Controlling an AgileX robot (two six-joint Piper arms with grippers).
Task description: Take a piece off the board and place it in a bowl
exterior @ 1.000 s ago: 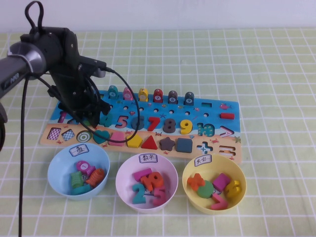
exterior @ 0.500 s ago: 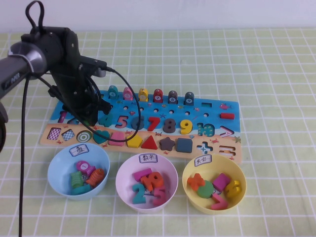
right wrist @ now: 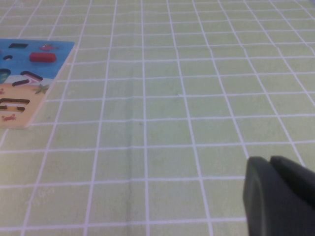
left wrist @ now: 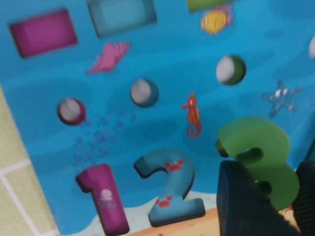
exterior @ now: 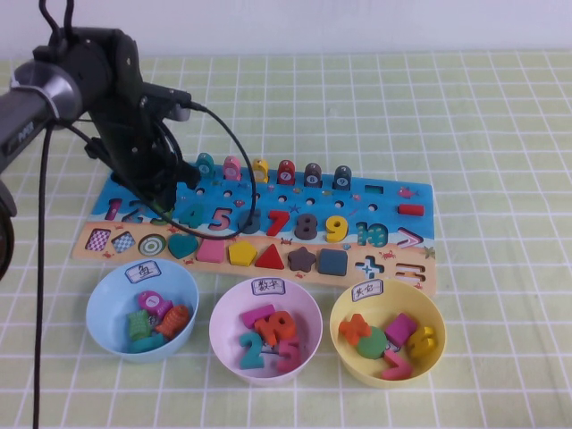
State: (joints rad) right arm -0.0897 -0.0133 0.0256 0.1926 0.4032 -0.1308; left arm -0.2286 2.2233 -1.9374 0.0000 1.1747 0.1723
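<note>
Gripping the green 3 (left wrist: 263, 157) at the board's (exterior: 393, 198) left end, the left gripper (exterior: 165, 207) is lifting it; next, carry it right and nearer to the pink bowl (exterior: 265, 329). The right gripper (right wrist: 280, 196), closed, hovers over bare tabletop (right wrist: 172, 98).

overhead robot-side view, close wrist views, shared board (exterior: 268, 228)

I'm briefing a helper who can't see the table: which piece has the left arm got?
On the puzzle board, go to the number row's left end. There the left gripper pinches a chunky green 3, beside the teal 2 and magenta 1.
</note>
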